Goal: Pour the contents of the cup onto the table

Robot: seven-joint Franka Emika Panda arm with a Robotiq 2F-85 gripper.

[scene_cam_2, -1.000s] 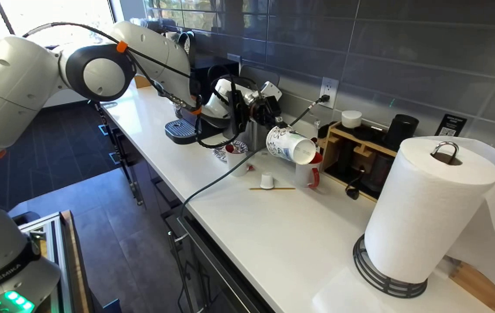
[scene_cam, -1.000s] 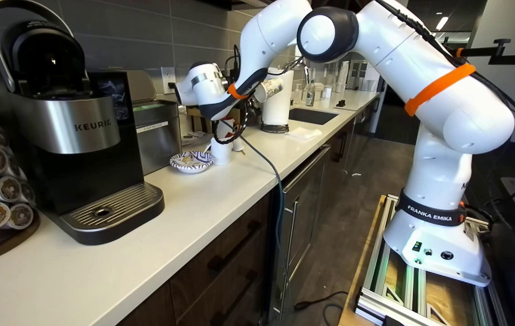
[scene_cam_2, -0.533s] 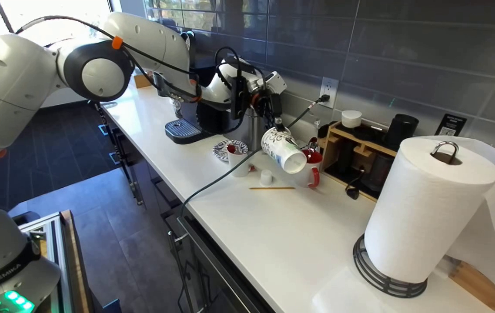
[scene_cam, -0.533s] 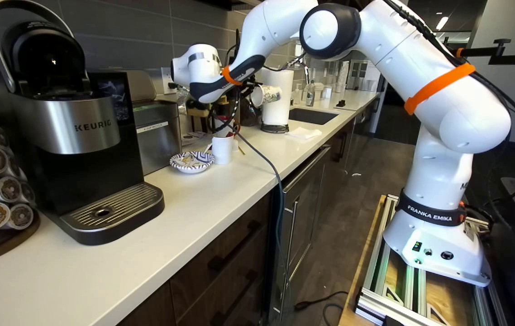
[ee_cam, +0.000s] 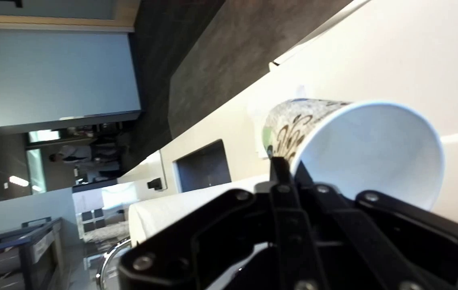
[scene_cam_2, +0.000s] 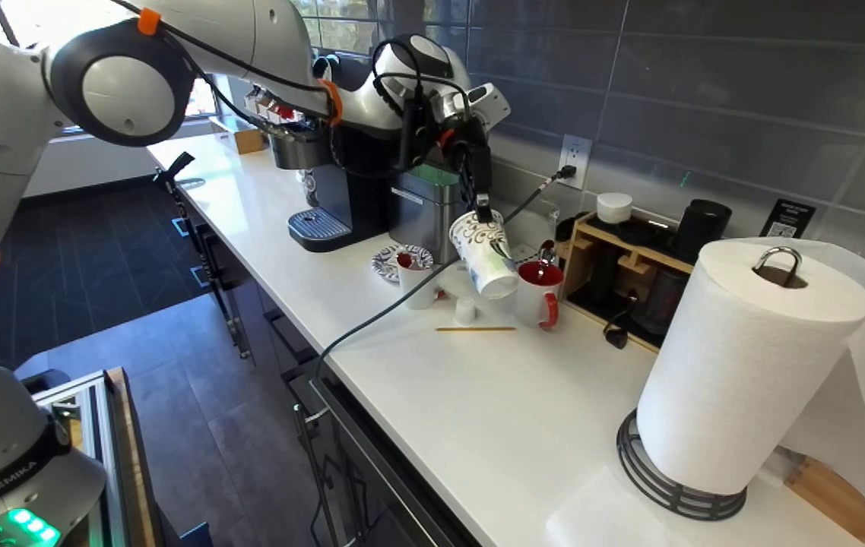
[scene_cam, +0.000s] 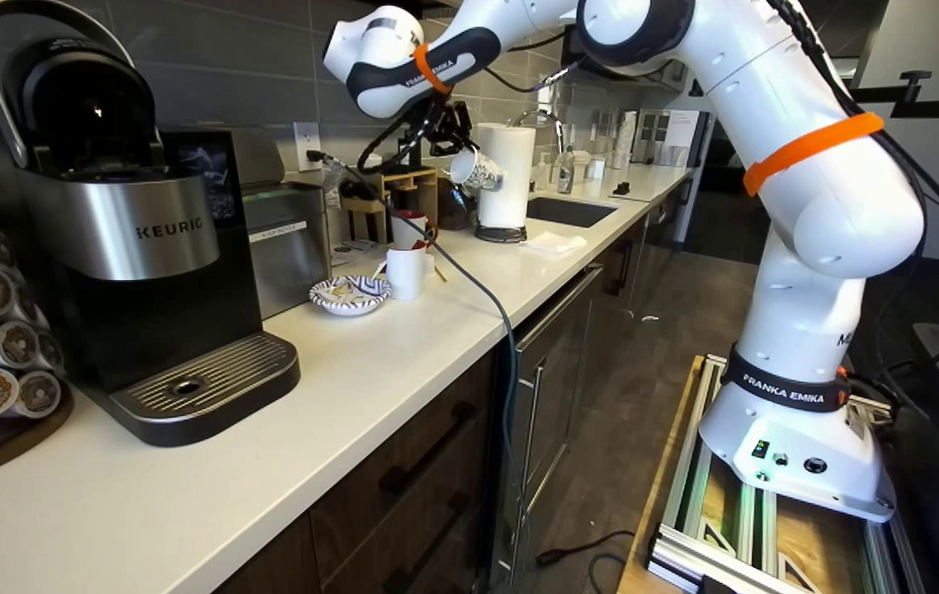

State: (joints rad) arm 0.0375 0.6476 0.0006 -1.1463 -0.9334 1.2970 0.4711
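The cup, white with blue and brown markings, is held tilted above the table, its opening towards my gripper and its base pointing down and outward. It also shows in an exterior view, in front of the paper-towel roll. In the wrist view I see the inside of the cup, pale with no contents visible. My gripper is shut on the cup's rim, one finger inside and one outside. The gripper also shows in an exterior view. A small white pod and a thin stick lie on the table below.
A red-and-white mug, a white mug and a patterned bowl stand near the cup. A cable crosses the counter. The paper-towel roll, wooden organizer, coffee machine and sink are along the counter.
The arm and wrist have risen and turned. The cup has swung from nearly sideways to more upright, its base moving downward. It stays held. Pod and stick look unmoved.
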